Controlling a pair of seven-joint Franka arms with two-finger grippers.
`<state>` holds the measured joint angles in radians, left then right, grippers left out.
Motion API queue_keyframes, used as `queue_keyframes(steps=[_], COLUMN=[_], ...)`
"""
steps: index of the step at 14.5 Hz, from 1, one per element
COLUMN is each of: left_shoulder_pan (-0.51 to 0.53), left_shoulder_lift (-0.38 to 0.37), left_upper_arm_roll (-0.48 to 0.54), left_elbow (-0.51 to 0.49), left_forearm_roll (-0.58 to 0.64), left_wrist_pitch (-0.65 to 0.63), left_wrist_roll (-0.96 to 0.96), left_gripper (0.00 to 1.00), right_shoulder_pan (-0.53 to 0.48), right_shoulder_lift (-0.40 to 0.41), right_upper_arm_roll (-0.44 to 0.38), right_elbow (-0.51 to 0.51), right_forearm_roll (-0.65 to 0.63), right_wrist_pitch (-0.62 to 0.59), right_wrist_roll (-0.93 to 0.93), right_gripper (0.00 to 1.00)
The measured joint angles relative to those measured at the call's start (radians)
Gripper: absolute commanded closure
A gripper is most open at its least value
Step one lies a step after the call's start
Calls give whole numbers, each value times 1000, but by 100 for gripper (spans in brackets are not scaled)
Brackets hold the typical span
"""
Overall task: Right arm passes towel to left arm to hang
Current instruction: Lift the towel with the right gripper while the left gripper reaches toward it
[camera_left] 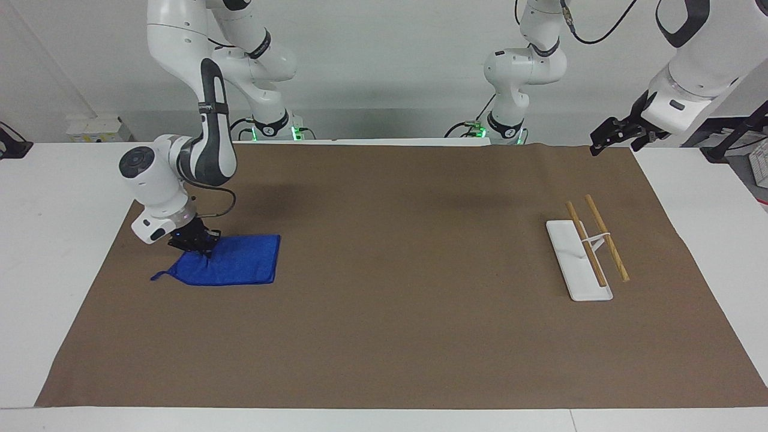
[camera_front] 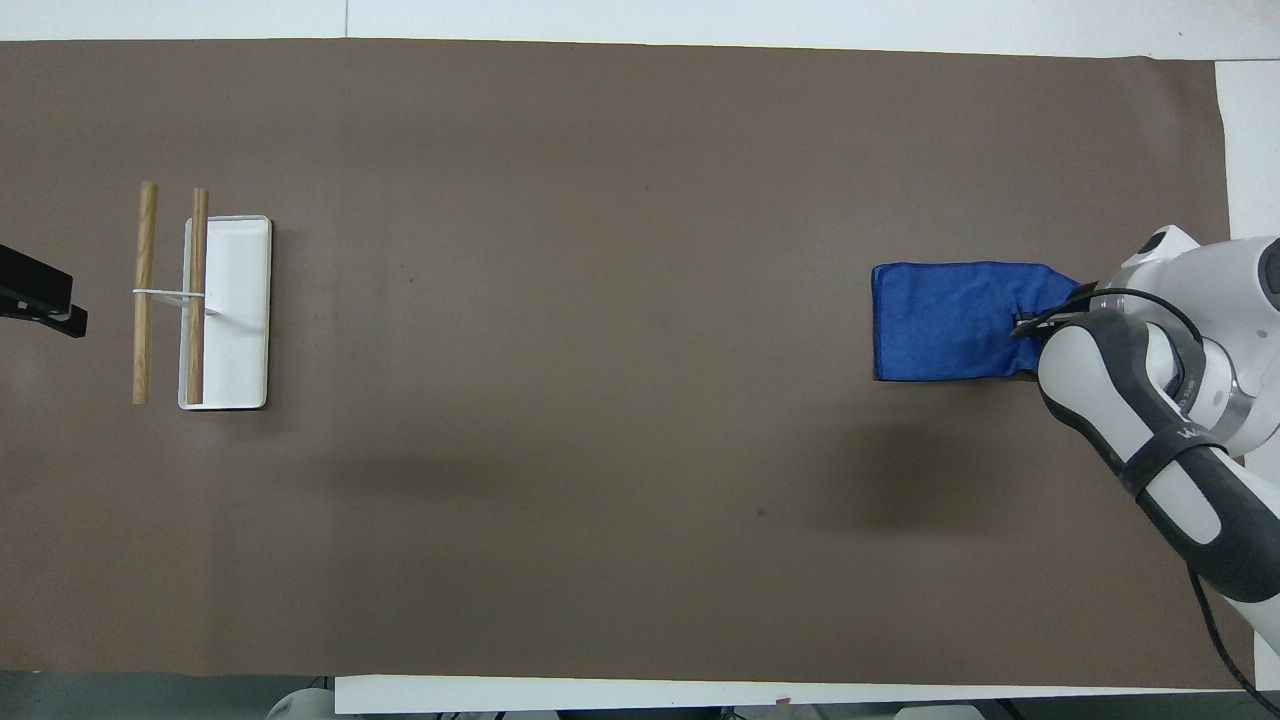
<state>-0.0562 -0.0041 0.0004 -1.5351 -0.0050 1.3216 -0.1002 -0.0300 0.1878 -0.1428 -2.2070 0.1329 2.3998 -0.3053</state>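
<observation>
1. Towel [camera_left: 231, 261], facing view: one bright-blue cloth lies on the brown mat [camera_left: 390, 336] toward the right arm's end of the table, about midway between the table's two long edges. Its edge nearest the right gripper [camera_left: 193, 242] is bunched and lifted into a peak, and the fingers are pinched closed on that bunch. The rest lies flat, with a thin loop tag [camera_left: 159, 276] trailing off one corner.

2. Same view, handling: the cloth looks soft, light and limp, so it should drape and fold under its own weight. A pinch at an edge or corner seems the sensible hold, leaving a free hanging edge for the other arm.

3. Same view, count: one towel, one white rack [camera_left: 579, 261] with two wooden bars [camera_left: 606, 237], two arms. The left gripper [camera_left: 609, 137] waits in the air over the mat corner at the left arm's end; it is open.

4. Overhead view: the towel [camera_front: 950, 320] narrows toward the right gripper [camera_front: 1040, 322], only that end hidden under its arm. The rack [camera_front: 228, 310] sits toward the left arm's end, well apart from the towel, and the left gripper [camera_front: 40, 300] shows at that edge.
</observation>
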Motion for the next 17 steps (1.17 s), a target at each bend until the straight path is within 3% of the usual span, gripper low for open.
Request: queue_keyframes(steps=[4,7,10,14,17], left_shoulder_pan=[1,1,-1,-1,-1], left_shoulder_lift=[0,-3,-35,-107,-158], left_upper_arm_roll=[5,5,4,1,1], left_elbow=[-7,-35,-132,-289,-384], left_forearm_roll=[-44,-137,-243,-422,-527], left_wrist_pitch=[31,84,193,338,413], left_wrist_roll=[-188,-409,-657,-939,-1102], left_gripper=[0,0,0,0,0], right_shoulder_pan=[10,22,28,32,81], right_shoulder_lift=[-60,-112,-122,-121,-111], right_upper_arm_roll=[61,174,299,497,578], right_elbow=[88,160,254,336,389], right_forearm_roll=[9,10,10,101,168], right_wrist_pitch=[-195,-343,-450,-461,-391], right_wrist_roll=[177,428,698,1084,1333], right_gripper=[100,100,100,100,100])
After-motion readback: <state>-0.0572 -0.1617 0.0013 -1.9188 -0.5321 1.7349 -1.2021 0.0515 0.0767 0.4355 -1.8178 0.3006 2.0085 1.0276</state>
